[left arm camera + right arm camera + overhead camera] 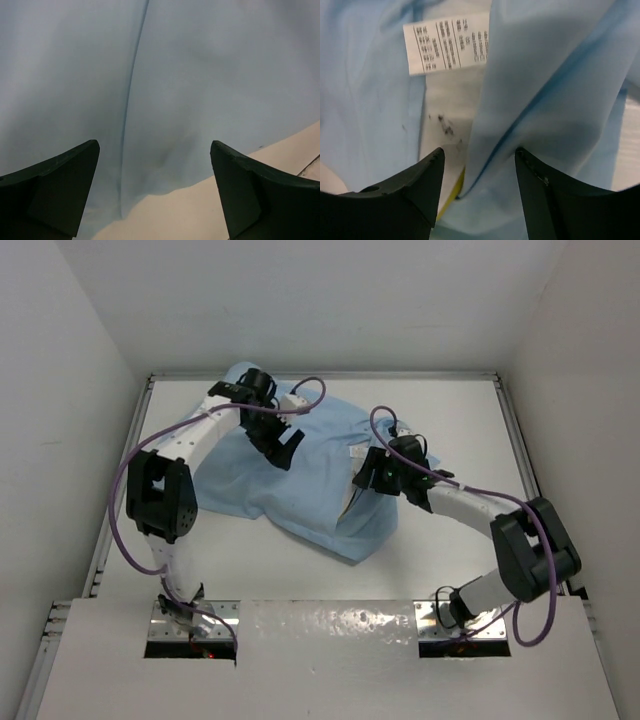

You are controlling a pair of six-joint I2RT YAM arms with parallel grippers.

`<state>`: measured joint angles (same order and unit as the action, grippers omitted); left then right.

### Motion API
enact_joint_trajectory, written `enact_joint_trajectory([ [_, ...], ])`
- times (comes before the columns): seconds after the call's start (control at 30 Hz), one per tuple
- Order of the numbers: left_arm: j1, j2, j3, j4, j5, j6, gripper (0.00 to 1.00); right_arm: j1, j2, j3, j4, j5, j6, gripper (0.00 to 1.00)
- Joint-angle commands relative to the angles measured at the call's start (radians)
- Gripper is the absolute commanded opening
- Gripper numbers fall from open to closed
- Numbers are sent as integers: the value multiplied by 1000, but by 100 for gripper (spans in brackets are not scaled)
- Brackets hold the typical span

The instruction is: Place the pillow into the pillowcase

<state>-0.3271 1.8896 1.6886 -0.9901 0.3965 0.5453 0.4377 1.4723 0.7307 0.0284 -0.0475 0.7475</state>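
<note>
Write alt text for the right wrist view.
Light blue pillowcase folds fill the frame, parting to show a strip of white pillow with dark specks and a yellow edge. A printed label lies at the top; the closing right end effector frames the bottom.

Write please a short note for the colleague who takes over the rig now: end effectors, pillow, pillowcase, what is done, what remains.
Left end effector: open, holds nothing, over the far left part of the pillowcase.
Right end effector: closing, at the pillowcase's opening on the right, with blue fabric just beyond its fingers.
Pillow: almost wholly inside the pillowcase, which lies mid-table. Only a white strip and its yellow edge show at the opening, near a printed label.
Done: pillow largely inserted.
Left: probably pull the open edge over the exposed strip.
</note>
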Motion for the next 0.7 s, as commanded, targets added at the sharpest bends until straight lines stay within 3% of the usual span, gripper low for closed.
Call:
enact_joint_trajectory([
  [0.0,26,-57,-72,57,-68,30,92,3,45,24,252,35,81,57],
  [0.13,25,-38,-179,120,5,38,93,3,161,64,317,46,90,27],
  [0.17,25,-21,-193,126,21,41,93,3,166,58,318,79,93,3],
  [0.2,25,-8,-217,137,50,41,92,3,163,44,318,99,95,0],
  [0.23,25,5,-228,166,64,41,90,1,152,-6,329,110,83,0],
  [0.3,25,55,-248,208,111,25,62,-1,90,-71,383,109,23,0],
  [0.33,26,110,-239,232,123,4,43,-1,33,-132,404,94,-11,0],
  [0.37,26,141,-219,235,131,-10,3,-10,1,-163,415,25,-45,0],
  [0.43,45,227,-121,245,131,-59,0,-25,-67,-236,450,-136,-153,0],
  [0.5,62,258,-31,272,130,-102,0,-60,-160,-276,465,-400,-209,0],
  [0.6,80,269,31,375,87,-179,0,-82,-242,-288,406,-634,-253,0],
  [0.67,79,266,42,392,109,-180,0,-83,-288,-280,376,-686,-229,0],
])
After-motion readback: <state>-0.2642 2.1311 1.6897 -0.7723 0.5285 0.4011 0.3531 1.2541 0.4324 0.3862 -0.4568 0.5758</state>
